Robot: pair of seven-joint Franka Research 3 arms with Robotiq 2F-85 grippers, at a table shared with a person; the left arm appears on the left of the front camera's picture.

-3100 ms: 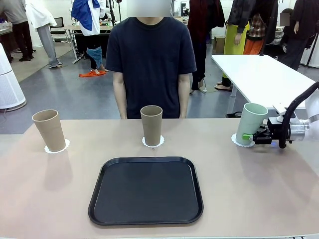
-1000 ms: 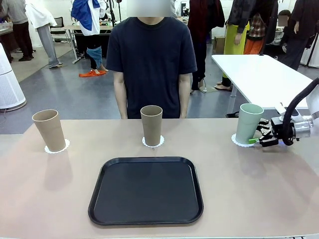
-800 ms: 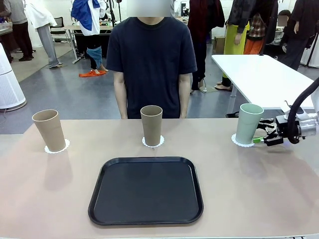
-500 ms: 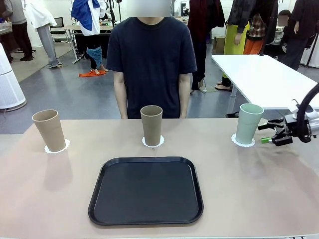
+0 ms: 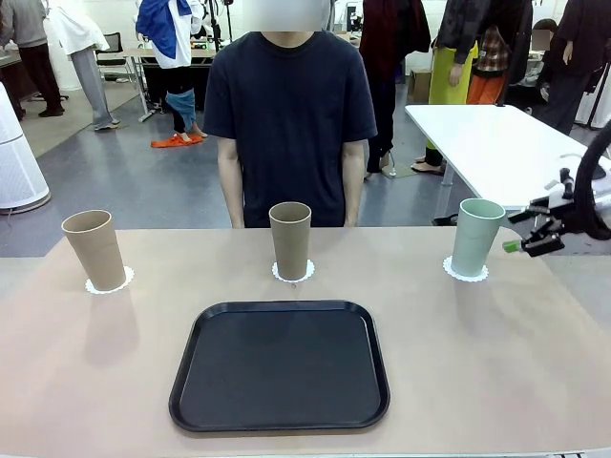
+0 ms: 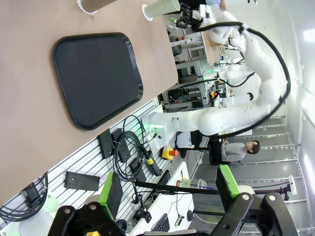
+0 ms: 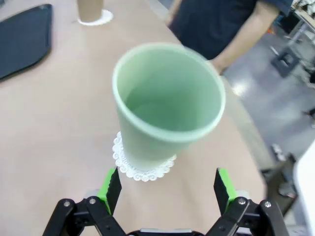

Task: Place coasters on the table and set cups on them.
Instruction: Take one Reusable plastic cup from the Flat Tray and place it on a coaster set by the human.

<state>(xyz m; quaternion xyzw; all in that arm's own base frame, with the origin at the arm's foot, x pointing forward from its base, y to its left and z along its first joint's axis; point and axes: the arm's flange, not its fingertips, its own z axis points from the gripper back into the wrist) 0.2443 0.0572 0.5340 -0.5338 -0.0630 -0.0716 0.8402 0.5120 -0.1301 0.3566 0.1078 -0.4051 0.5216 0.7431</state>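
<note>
All three cups stand on coasters beyond the black tray (image 5: pixel 280 364), the mint cup (image 5: pixel 474 237) rightmost, and the right gripper (image 5: pixel 531 232), jaws apart and empty, only needs to clear away.

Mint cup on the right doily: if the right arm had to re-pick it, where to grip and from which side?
Grip the mint cup around its mid-wall, coming in level from the robot's right, where the open right tool already faces it. It stands upright and tapers toward its base on the doily, so a side pinch probably holds better than a rim grab. No handle to avoid.
</note>
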